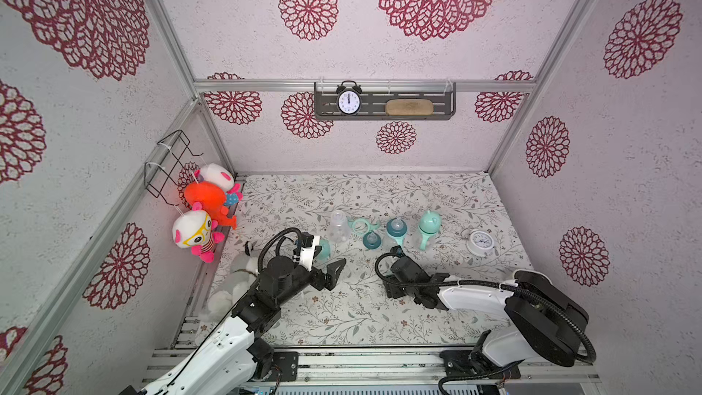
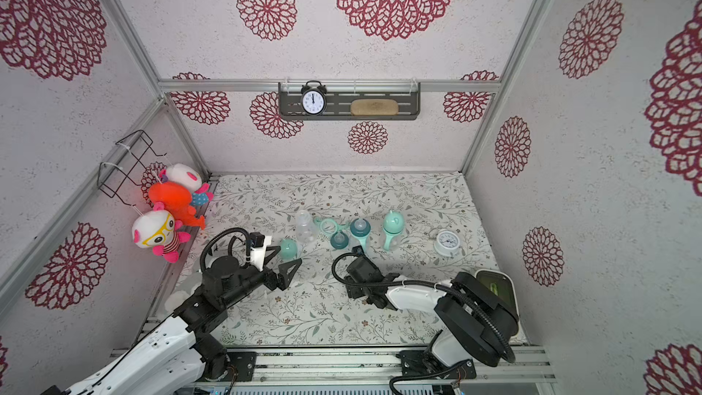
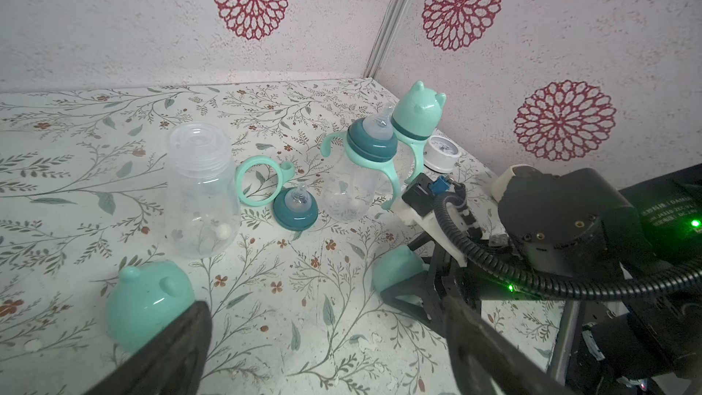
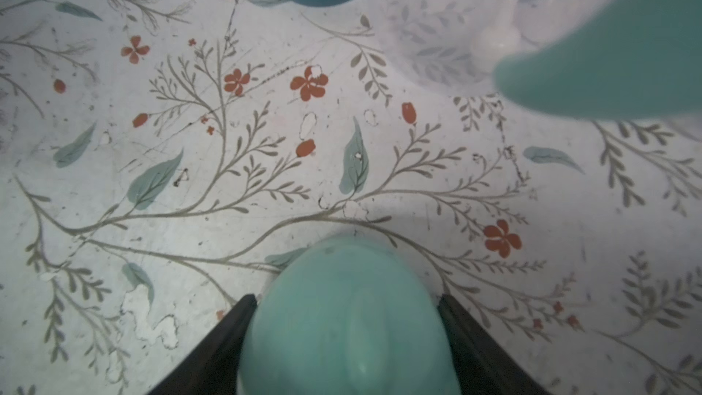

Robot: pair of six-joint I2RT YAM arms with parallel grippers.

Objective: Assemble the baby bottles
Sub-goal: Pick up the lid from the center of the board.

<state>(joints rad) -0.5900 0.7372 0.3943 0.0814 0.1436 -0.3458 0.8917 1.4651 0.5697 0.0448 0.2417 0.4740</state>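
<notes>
- The right gripper (image 4: 345, 298) was clamped on a mint cap (image 4: 349, 328), with a finger against each side. It was low over the floral table (image 4: 190, 146), well apart from the white alarm clock (image 1: 480, 242) and on its robot-left side.
- The left gripper (image 3: 324, 303) stood wide open and empty, farther from the clock than the right one. A second mint cap (image 3: 146, 305) lay just beside one finger.
- The capped bottle (image 1: 429, 227) stood upright near the clock.
- The uncapped bottle (image 1: 396, 231), with its collar and handles fitted, stood next in the row, beyond the capped one from the clock.
- A loose teal collar (image 1: 371, 240) and a loose handle ring (image 1: 362, 226) lay beyond that.
- The bare clear bottle (image 1: 338, 226) stood upright and open-necked at the end of the row farthest from the clock.
</notes>
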